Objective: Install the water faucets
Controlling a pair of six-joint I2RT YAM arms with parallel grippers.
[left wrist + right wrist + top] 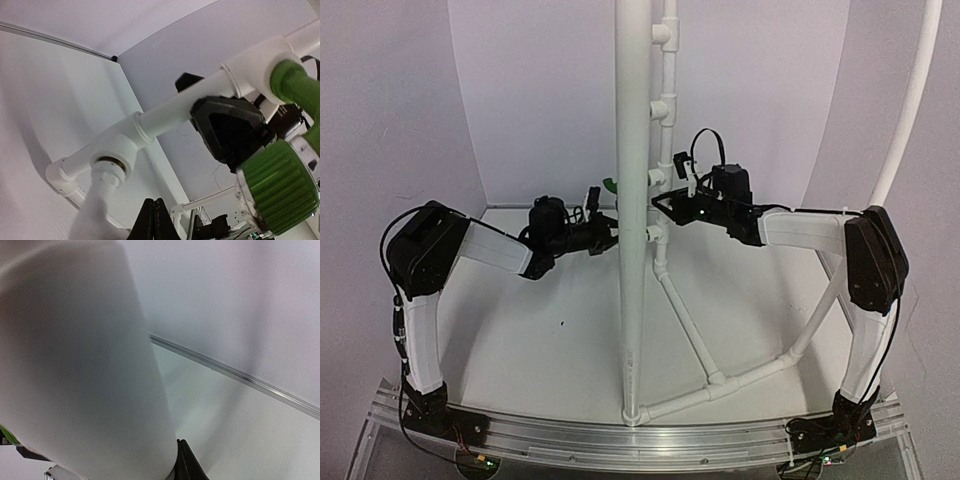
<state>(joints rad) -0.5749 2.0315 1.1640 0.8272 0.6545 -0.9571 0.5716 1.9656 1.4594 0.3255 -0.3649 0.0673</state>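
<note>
The green faucet point(282, 192), with a ribbed knob, sits with its stem point(292, 82) in a white tee outlet point(252, 67) of the thin pipe. In the top view only a bit of its green point(610, 185) shows beside the thick upright pipe point(632, 200). A blurred white faucet point(97, 210) hangs from a lower tee point(117, 150), its end in the dark-ringed hole. My left gripper point(154, 222) is shut and empty, just right of the white faucet; from above it point(608, 234) sits left of the thick pipe. My right gripper point(665, 206) is behind the thick pipe by the tees; its dark tips point(186, 465) look shut and empty.
The thick pipe point(75, 365) fills the left of the right wrist view, very close. A thin pipe with several tees point(665, 105) rises behind it. Slanted pipes point(690, 330) run to the base joints at the front. A curved pipe point(910, 100) stands at the right. White walls enclose the back.
</note>
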